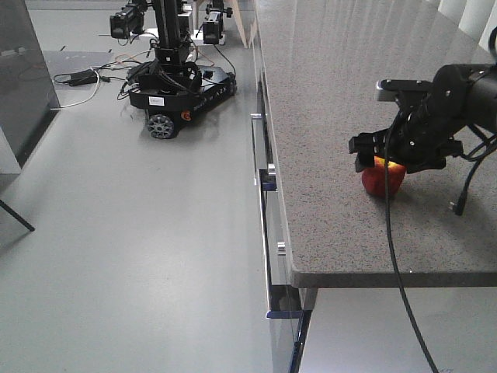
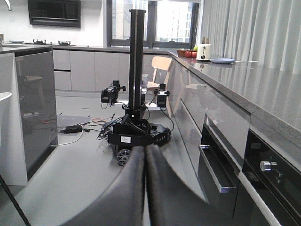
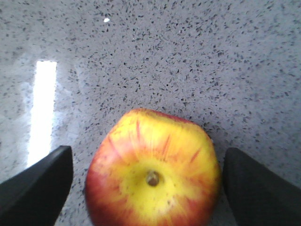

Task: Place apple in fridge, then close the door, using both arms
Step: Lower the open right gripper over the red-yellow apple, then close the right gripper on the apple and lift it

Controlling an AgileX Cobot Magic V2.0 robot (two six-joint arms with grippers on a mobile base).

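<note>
here, apple [image 3: 153,176] on speckled counter [image 3: 188,56], between wide right fingers [image 3: 35,188], untouched, left fingers [image 2: 127,188] pressed together

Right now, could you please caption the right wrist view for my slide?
Open right gripper straddles the red-yellow apple on the speckled grey countertop.

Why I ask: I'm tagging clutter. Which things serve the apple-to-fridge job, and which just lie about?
Job: apple; right gripper, open either side of it; left gripper, shut.
Lying about: wheeled robot; floor cables; chair; white appliance; plate.
</note>
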